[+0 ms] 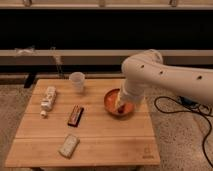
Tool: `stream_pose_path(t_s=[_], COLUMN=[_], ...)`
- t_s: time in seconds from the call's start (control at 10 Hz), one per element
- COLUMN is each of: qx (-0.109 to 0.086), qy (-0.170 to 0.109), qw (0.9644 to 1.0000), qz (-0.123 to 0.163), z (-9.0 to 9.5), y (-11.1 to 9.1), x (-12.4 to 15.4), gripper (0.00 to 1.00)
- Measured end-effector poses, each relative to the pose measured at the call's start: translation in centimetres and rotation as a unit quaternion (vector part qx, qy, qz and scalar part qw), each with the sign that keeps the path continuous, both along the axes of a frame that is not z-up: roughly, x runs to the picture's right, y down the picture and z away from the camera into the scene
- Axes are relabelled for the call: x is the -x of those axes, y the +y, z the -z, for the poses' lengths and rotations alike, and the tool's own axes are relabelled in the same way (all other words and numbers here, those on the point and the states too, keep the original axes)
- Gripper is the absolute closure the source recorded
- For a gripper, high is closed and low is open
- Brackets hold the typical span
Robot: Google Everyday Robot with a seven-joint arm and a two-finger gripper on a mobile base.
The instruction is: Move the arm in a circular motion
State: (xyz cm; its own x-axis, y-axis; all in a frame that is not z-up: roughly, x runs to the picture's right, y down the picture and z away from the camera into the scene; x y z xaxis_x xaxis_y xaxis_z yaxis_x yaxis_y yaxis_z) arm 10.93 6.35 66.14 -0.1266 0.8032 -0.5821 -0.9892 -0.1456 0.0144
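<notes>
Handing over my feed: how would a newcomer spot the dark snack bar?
Start at the wooden table; the arm reaches in from the right, its gripper over the orange bowl. Left of that bowl, mid-table, lies the snack bar. It is the only dark, flat item: the bottle and packet nearby are pale.
</notes>
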Motion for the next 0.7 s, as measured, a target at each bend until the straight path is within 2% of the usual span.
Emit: stream_pose_path(t_s=[0.2,0.4,0.5,0.7], qx=[0.003,0.005,0.006,0.01], qy=[0.007,0.007,0.006,-0.001], qw=[1.0,1.0,0.9999,0.9995], qz=[-0.005,0.002,0.01,0.029], z=[-3.3,-7.1,-8.9,-12.0], y=[-3.4,-7.3,-9.0,-11.6], x=[-1.7,-1.6,-0.8,2.4], gripper=[0.35,0.35,0.35,0.35])
